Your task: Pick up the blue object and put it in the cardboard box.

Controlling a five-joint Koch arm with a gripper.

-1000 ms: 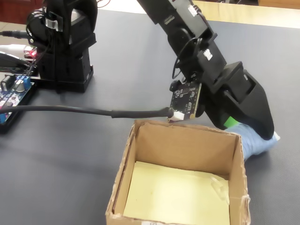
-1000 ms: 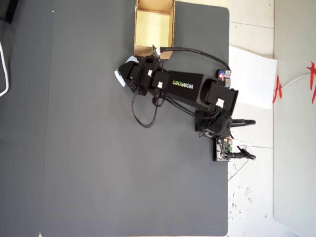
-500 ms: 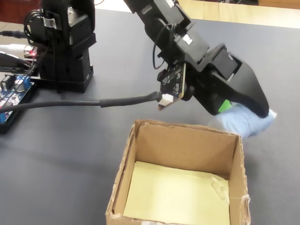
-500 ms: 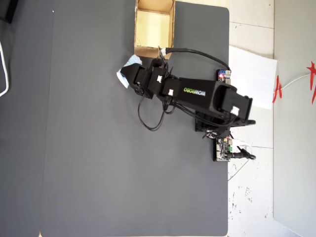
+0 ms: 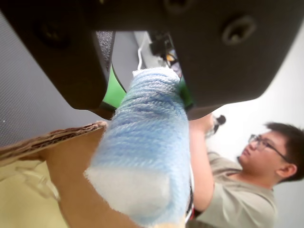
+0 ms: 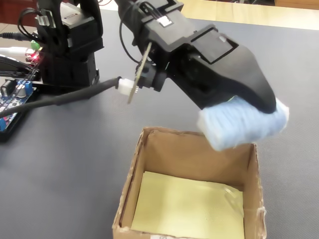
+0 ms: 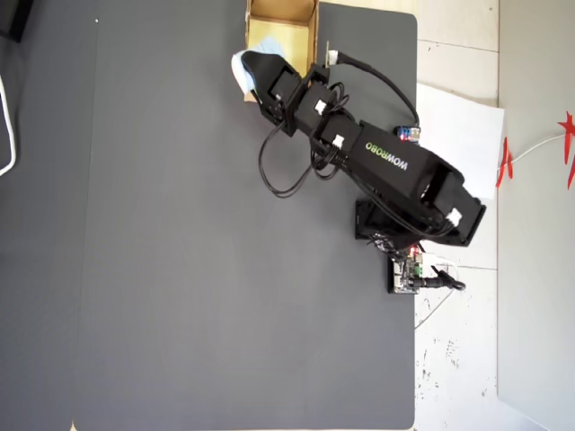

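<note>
Dark grey surface point(image 6: 75, 164) below, my hand point(image 6: 251, 117) clamped on the blue object point(image 6: 241, 127), pad held aloft over the cardboard box point(image 6: 194, 149) rim

End effector point(image 6: 259, 112) raised on outstretched arm, jaws clamped

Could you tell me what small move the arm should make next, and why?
Probably carry the blue pad a little further over the cardboard box before opening. The claw is shut on the pad, lifted clear of the table, but in the overhead view the pad still overlaps the box's edge rather than its middle.
</note>
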